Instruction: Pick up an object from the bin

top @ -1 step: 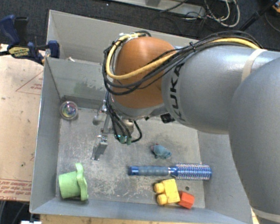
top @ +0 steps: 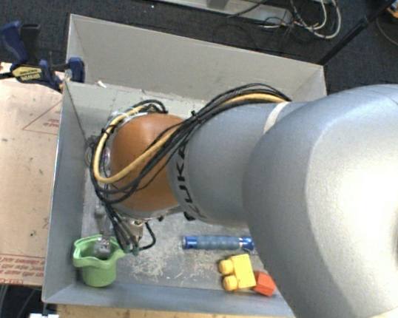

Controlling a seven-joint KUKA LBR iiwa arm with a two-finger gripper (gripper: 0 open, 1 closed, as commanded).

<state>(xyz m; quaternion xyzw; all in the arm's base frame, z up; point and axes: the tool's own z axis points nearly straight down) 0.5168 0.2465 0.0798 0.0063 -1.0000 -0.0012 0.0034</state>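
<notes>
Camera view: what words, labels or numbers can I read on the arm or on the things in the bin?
"KUK": dark letters running sideways on the arm's grey casing; the rest curves out of sight, so the full word cannot be read.
Green cup, blue stick, yellow block, orange piece: no text to be seen on any of them.

The arm stretches left, pincer pointing down.
</notes>
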